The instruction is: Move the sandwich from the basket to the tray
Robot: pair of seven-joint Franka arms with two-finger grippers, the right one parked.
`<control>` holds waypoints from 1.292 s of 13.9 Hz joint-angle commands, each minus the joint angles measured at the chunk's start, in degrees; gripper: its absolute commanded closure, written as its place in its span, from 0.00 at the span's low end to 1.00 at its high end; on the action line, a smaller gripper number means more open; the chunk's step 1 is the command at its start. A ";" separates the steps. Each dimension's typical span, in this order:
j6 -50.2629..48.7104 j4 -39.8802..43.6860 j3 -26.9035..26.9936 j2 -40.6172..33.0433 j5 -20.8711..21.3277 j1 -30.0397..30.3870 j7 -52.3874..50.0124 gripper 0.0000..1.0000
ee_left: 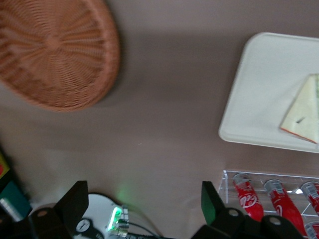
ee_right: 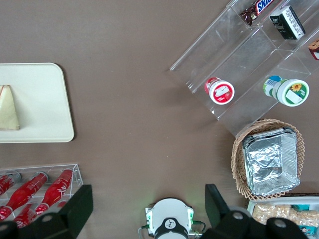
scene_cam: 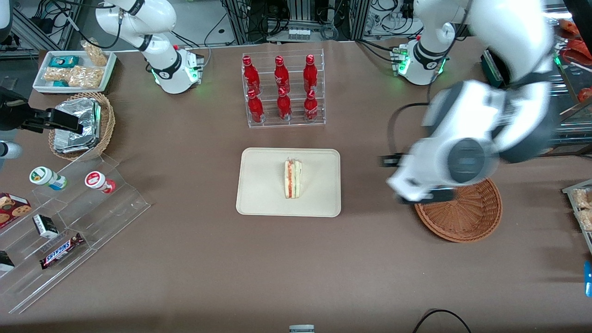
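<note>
Sandwich (scene_cam: 292,179) stands on edge on tray (scene_cam: 259,185) — transfer looks done. Basket (scene_cam: 467,217) has nothing in it. Hand (ee_left: 142,204) w/ fingers wide apart, holding nothing, above table betw. basket and tray — only retreat left.

Lighting: even, bright, from overhead; no harsh hotspots on the brown table (scene_cam: 194,259). Shadows soft, short, sitting close under objects, e.g. a faint rim shadow beside the tray (scene_cam: 259,203) and basket (scene_cam: 481,222).

Front view: static items sharp. Left arm's wrist and gripper (scene_cam: 418,196), above the basket edge nearest the tray, show heavy motion blur; outlines smeared.

Left wrist view: whole frame soft, basket weave and sandwich (ee_left: 303,114) edges slightly smeared. Fingers (ee_left: 75,204) dark, underexposed.

Glare: foil packets (scene_cam: 76,125) throw bright specular patches. Acrylic shelves (scene_cam: 92,208) show pale reflections. Green LEDs at arm bases glow, w/ a slight halo.
</note>
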 commanded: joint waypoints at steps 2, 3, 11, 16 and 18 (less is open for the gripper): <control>-1.48 -8.14 -0.70 -10.75 2.07 6.89 0.58 0.00; -0.25 -11.23 -0.78 -13.13 4.25 6.82 1.10 0.00; 5.21 -22.43 -0.61 -25.19 1.37 9.80 9.54 0.00; 3.62 -16.62 -0.78 -23.70 1.19 10.60 8.75 0.00; 5.46 -16.36 -0.70 -23.17 1.37 10.86 9.10 0.00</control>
